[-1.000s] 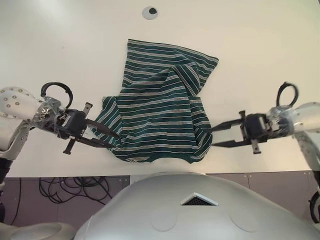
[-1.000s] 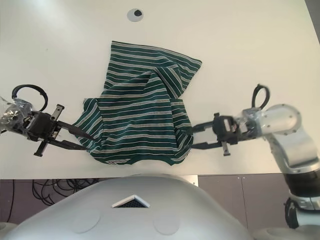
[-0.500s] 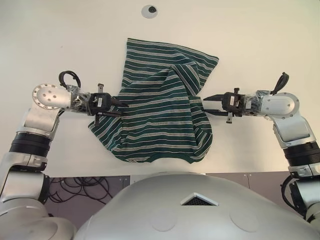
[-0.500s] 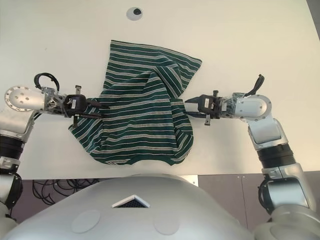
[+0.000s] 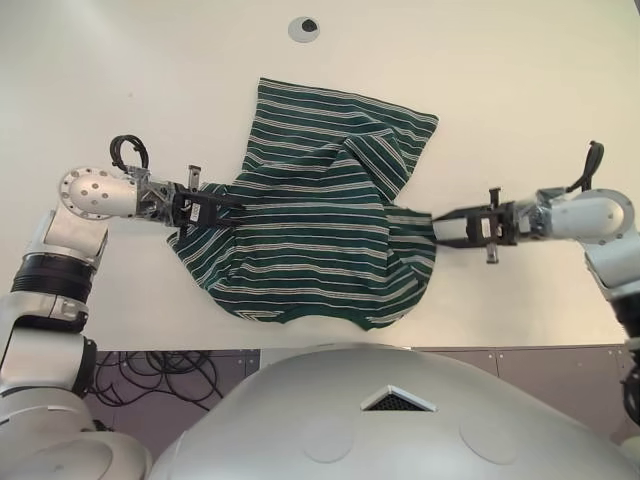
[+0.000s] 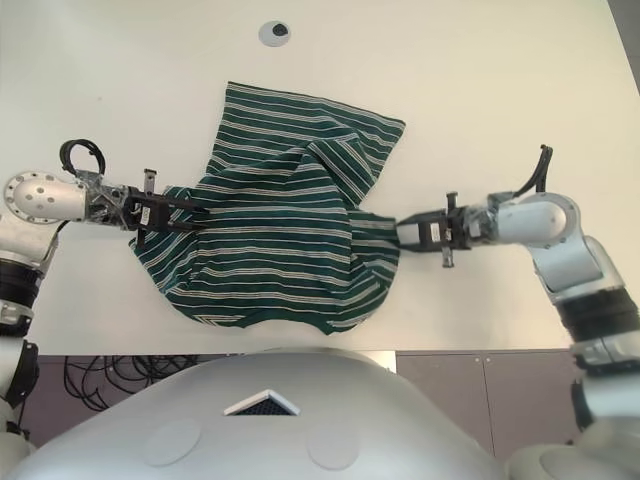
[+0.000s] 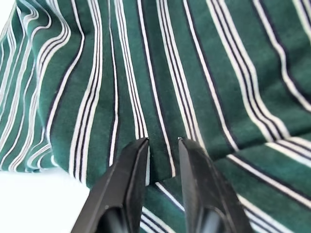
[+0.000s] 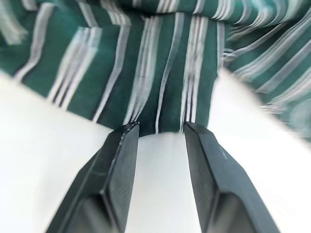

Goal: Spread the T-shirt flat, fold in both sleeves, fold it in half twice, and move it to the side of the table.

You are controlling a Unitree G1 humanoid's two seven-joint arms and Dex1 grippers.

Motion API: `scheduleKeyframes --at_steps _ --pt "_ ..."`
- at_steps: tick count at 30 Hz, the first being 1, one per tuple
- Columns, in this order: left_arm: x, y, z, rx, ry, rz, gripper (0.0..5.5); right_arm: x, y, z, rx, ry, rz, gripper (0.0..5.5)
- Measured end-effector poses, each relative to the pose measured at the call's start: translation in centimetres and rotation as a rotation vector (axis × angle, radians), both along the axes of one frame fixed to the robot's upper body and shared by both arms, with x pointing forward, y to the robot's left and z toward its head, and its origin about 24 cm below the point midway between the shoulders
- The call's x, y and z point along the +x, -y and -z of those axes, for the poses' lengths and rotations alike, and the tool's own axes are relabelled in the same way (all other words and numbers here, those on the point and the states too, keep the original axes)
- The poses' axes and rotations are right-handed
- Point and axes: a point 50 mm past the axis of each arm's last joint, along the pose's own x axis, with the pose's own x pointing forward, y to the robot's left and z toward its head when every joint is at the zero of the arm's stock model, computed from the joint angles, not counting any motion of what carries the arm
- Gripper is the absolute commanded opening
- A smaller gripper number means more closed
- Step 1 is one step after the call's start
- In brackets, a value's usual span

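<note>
A dark green T-shirt (image 5: 320,230) with white stripes lies crumpled and partly folded over itself in the middle of the white table (image 5: 520,100). At the shirt's left edge, my left gripper (image 5: 232,200) is shut on a fold of cloth; the left wrist view has the T-shirt (image 7: 194,73) pinched between the narrow fingertips of the left gripper (image 7: 160,141). My right gripper (image 5: 436,228) is at the shirt's right edge, shut on the hem, which is drawn out in a point toward it. In the right wrist view the right gripper (image 8: 160,127) holds the striped hem (image 8: 160,73).
A round grey grommet (image 5: 304,28) sits in the tabletop beyond the shirt. The table's front edge (image 5: 520,347) runs just below the shirt's near hem. Bare tabletop lies to both sides of the shirt and behind it.
My right gripper has closed on the shirt's right hem and moved right and nearer, pulling the cloth out. The left gripper stayed at the left edge while the lower hem shifted.
</note>
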Motion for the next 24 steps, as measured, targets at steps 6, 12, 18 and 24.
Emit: scheduleKeyframes --at_steps 6,12,18,24 --pt "-0.4 0.3 -0.1 -0.01 -0.017 0.002 1.08 -3.8 -1.2 -0.2 0.018 -0.22 -0.062 1.66" --pt "-2.0 0.8 -0.3 -0.046 -0.125 0.041 1.08 -4.1 -0.6 -0.9 -0.034 -0.228 -0.049 1.66" --pt "-1.1 1.9 -3.9 -0.253 -0.149 0.03 1.08 -1.1 0.2 -4.1 0.005 -0.069 0.017 1.66" --pt "1.1 3.6 -5.2 -0.377 -0.111 0.024 1.08 1.6 -0.5 -6.5 0.209 0.013 0.059 1.66"
